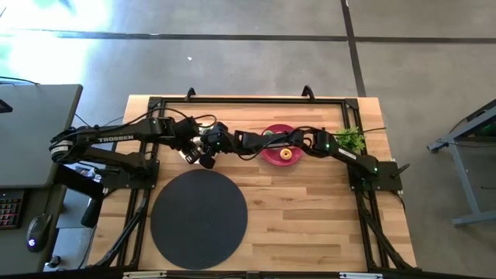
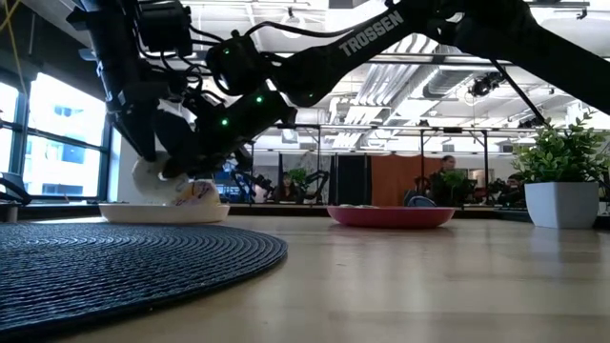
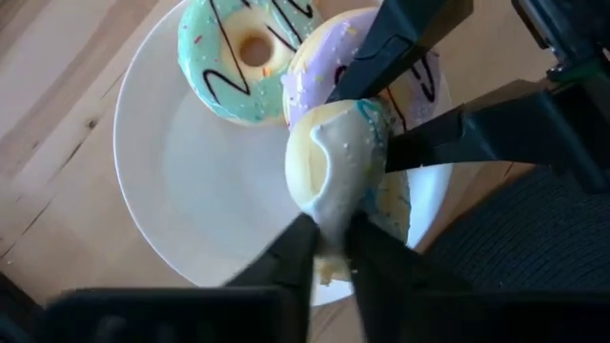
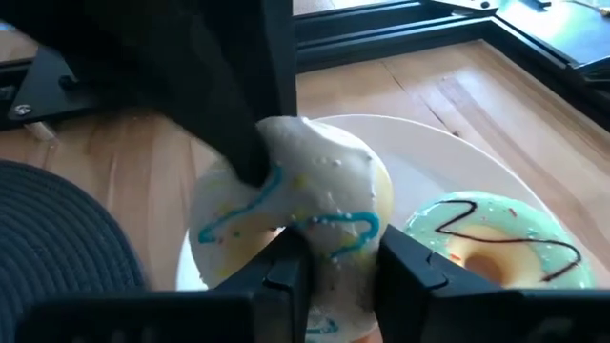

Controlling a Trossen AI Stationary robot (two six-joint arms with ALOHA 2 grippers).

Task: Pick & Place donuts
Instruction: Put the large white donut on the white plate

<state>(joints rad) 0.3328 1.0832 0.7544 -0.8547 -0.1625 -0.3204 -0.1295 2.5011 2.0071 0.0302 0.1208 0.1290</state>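
A white plate (image 3: 181, 181) carries a green-iced donut (image 3: 243, 57) and a lilac-iced donut (image 3: 329, 57). A third donut, white-iced with blue squiggles (image 4: 305, 191), stands on edge over this plate. My left gripper (image 3: 329, 252) and my right gripper (image 4: 338, 272) meet at it, each shut on its rim. In the high view they meet left of the table's middle, above the white plate (image 1: 188, 155). A small orange donut (image 1: 287, 154) lies flat on the red plate (image 1: 273, 133). My left gripper pinches the white donut's rim (image 3: 329, 224) between its two fingers, which lie across the ring. The donut stands on edge beyond the fingertips, over the white plate. My right gripper pinches the same donut's rim on another side (image 4: 338, 243), its fingers (image 3: 429, 143) coming level from the table's right. Whether the donut's lowest edge rests on the plate does not show.
A round black woven mat (image 1: 198, 218) lies near the table's front, left of centre. A potted plant (image 1: 350, 139) stands at the right, beside the right arm. Bare wood lies right of the mat. People show in the room behind the table.
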